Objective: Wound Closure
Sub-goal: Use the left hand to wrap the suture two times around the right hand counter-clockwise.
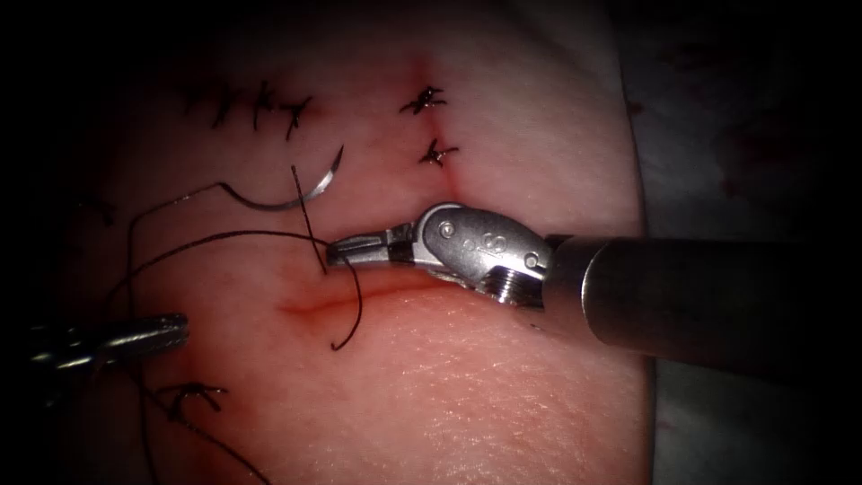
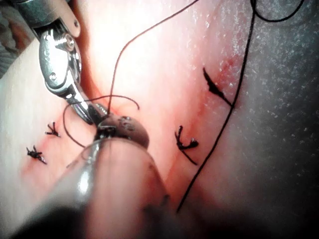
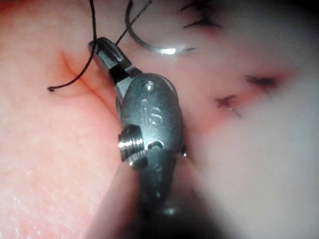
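Note:
The curved needle point(image 1: 289, 199) lies free on the tissue point(image 1: 467, 395) to the left of the cut, held by neither tool; it also shows as needle point(image 3: 154, 46). My right tool point(image 1: 339, 253) reaches in just above the cut point(image 1: 359, 301), its jaws shut, the black thread point(image 1: 310, 224) only lying across them near its short loose end point(image 3: 50, 88). From there the thread runs left to my left tool point(image 1: 175, 330), low on the left, which looks shut on it. In the left wrist view the right tool point(image 2: 94, 113) sits close to my left tool's tip point(image 2: 112, 125).
Tied stitches sit at the top right point(image 1: 422, 101), just below point(image 1: 437, 154), in a row at the top left point(image 1: 251, 108) and at the lower left point(image 1: 193, 395). Red fluid tints the cut. A pale cloth point(image 1: 745, 135) borders the tissue on the right.

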{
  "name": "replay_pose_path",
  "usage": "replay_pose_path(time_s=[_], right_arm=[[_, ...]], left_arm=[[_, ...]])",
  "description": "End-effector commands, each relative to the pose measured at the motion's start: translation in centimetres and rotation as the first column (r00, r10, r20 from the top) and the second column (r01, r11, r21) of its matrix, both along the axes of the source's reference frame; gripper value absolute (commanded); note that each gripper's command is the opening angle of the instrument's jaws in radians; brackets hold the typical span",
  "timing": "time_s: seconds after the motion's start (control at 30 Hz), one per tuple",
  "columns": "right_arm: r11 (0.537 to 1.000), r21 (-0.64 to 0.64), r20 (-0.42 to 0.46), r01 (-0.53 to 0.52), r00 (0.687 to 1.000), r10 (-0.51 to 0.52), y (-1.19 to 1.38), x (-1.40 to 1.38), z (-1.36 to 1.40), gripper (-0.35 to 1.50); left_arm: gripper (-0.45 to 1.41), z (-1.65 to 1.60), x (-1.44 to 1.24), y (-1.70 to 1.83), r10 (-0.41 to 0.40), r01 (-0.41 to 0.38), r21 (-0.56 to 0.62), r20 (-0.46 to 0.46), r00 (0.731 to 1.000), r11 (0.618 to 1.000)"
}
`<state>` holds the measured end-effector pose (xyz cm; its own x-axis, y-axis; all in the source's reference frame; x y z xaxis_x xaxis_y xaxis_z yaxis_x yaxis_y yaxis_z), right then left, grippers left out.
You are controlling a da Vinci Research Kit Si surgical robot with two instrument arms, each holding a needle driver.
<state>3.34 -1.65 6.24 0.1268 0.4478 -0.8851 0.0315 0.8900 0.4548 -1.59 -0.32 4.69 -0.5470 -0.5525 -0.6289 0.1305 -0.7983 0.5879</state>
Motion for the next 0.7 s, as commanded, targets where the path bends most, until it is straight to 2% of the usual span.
replay_pose_path(time_s=[0.03, 0.1, 0.13, 0.17, 0.23, 0.47, 0.7], right_arm=[[1.0, 0.0, -0.051, -0.015, 0.999, 0.014, -0.02, 0.13, -0.01, -0.35], [0.999, 0.033, -0.08, -0.024, 0.996, 0.026, -0.03, 0.15, -0.05, -0.35], [0.996, 0.073, -0.131, -0.046, 0.99, 0.055, -0.05, 0.19, -0.1, -0.35], [0.996, 0.073, -0.131, -0.046, 0.99, 0.055, -0.05, 0.19, -0.1, -0.35], [0.99, 0.12, -0.205, -0.075, 0.974, 0.099, -0.07, 0.27, -0.16, -0.35], [0.978, 0.195, -0.284, -0.075, 0.95, 0.129, -0.08, 0.4, -0.18, -0.35], [0.968, 0.231, -0.307, -0.1, 0.936, 0.17, -0.04, 0.39, -0.24, -0.35]], left_arm=[[-0.45, 0.14, -0.06, 0.05, 0.002, -0.002, 0.001, 0.016, 1.0, 1.0], [-0.45, 0.22, -0.06, 0.07, 0.01, -0.011, 0.011, 0.029, 1.0, 1.0], [-0.45, 0.32, -0.07, 0.08, 0.023, -0.025, 0.032, 0.048, 0.999, 0.999], [-0.45, 0.32, -0.07, 0.08, 0.023, -0.025, 0.032, 0.048, 0.999, 0.999], [-0.45, 0.53, -0.1, 0.06, 0.043, -0.048, 0.076, 0.059, 0.997, 0.996], [-0.45, 0.96, -0.17, 0.02, 0.108, -0.114, 0.138, 0.052, 0.993, 0.984], [-0.45, 1.2, -0.17, 0.01, 0.142, -0.147, 0.184, 0.039, 0.989, 0.972]])
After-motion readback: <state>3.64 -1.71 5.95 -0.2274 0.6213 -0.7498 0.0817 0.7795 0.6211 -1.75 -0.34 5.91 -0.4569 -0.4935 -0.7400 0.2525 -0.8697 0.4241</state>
